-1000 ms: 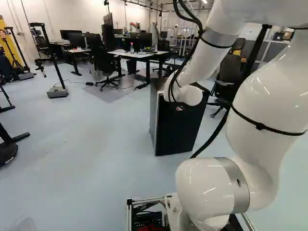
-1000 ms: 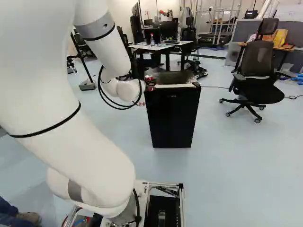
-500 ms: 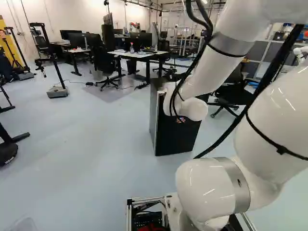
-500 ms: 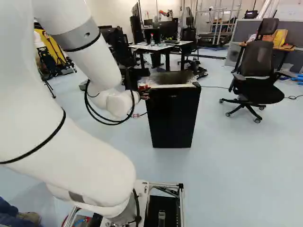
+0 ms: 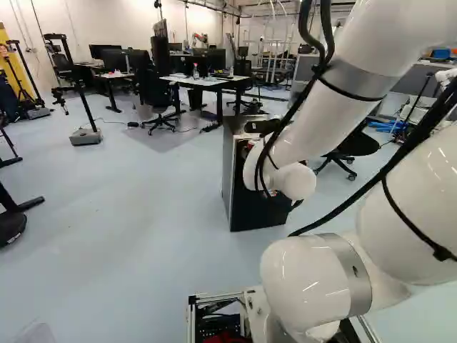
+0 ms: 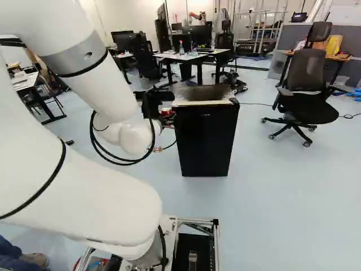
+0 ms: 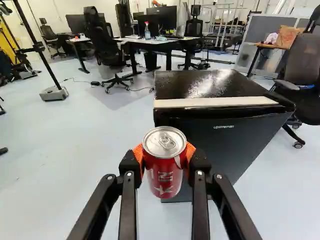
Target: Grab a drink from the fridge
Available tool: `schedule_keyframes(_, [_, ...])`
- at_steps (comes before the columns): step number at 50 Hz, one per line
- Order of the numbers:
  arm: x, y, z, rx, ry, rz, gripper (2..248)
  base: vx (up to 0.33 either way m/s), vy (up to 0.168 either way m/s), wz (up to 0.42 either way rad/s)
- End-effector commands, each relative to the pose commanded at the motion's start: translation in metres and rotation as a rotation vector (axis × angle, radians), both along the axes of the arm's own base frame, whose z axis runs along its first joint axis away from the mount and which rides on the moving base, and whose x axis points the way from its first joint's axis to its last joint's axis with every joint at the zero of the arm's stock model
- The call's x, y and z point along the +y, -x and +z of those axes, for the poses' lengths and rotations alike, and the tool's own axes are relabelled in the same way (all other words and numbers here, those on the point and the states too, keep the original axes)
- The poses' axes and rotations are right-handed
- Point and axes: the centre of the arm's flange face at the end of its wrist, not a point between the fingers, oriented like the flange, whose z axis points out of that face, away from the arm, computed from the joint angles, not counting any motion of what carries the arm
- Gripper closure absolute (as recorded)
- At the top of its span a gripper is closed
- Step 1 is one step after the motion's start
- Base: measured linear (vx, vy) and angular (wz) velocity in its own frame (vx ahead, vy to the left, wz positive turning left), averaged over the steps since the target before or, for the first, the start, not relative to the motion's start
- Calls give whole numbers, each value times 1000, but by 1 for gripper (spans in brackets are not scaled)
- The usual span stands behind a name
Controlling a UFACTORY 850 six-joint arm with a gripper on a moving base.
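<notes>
Gripping: one red drink can (image 7: 164, 172), silver lid uppermost, clasped from two sides by the orange pads (image 7: 137, 154) of the black gripper (image 6: 167, 117). Clock bearings are read from the gripper, twelve being straight ahead.

Item: black fridge (image 7: 227, 142), near the can at one o'clock, glossy top, pale strip along the front edge.
Item: desk (image 7: 162, 45), beyond the fridge at twelve o'clock, bearing a spray bottle (image 7: 147, 32).
Item: black office chair (image 7: 102, 47), well apart, eleven o'clock, near the desk.
Item: upright stand (image 7: 55, 93), grey base on the floor, ten o'clock.
Item: second office chair (image 7: 305, 75), two o'clock, past the fridge.
Item: white arm (image 6: 107, 197), nine o'clock in the right base view.
</notes>
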Motion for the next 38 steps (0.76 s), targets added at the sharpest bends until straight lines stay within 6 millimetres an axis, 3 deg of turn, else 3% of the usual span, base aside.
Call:
schedule_keyframes(18, [2,17,-7,4,0,8,151,0,0,0])
schedule_keyframes(38, [3,20,-9,5,0,10,151,0,0,0])
